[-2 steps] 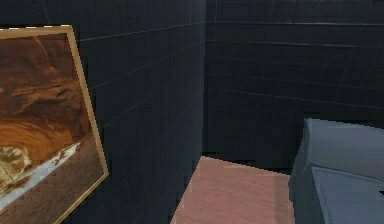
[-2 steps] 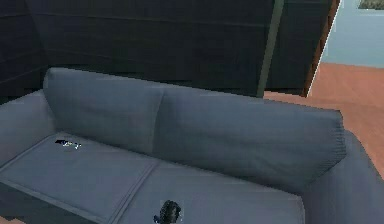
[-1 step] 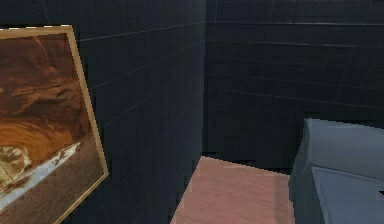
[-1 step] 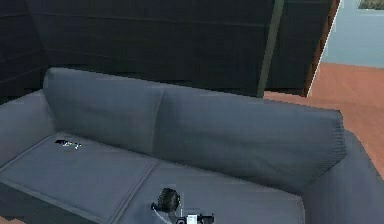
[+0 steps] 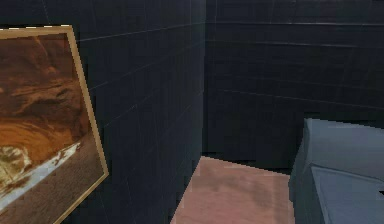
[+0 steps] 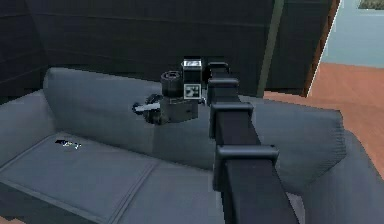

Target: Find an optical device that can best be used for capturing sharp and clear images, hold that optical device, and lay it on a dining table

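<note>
In the arm side view my arm (image 6: 240, 150) reaches out over a grey sofa (image 6: 100, 175). The gripper (image 6: 152, 106) is a dark body left of the two white marked squares (image 6: 185, 80), in front of the sofa's backrest. I cannot tell whether it holds anything. A small dark and light object (image 6: 68, 145) lies on the sofa's seat cushion, to the left of the gripper and lower in the picture; its shape is too small to name.
Dark tiled walls (image 5: 240, 80) close in a corner ahead, with a framed brown picture (image 5: 40, 120) on the forward view's left. Pinkish floor (image 5: 235, 195) runs between the wall and a grey-blue sofa end (image 5: 340, 170). A lit opening (image 6: 355, 40) lies beyond the sofa.
</note>
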Controlling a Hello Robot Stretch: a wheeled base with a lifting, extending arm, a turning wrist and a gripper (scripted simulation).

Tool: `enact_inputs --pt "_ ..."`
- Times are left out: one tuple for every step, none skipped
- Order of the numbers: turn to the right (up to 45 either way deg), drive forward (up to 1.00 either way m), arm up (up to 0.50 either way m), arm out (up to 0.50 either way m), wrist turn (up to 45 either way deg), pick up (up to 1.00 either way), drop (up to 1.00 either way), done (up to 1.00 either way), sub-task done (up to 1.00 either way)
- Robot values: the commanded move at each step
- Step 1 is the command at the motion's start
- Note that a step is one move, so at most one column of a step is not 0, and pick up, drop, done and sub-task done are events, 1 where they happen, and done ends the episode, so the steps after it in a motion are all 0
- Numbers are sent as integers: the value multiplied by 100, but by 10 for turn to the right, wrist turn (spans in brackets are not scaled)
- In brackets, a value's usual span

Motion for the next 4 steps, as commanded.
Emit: enact_inputs --pt "0 0 0 0 -450 0 0 0 0" --pt "0 0 0 0 -450 0 0 0 0" --pt "0 0 0 0 -150 0 0 0 0" --pt "0 0 0 -24 0 0 0 0 0"
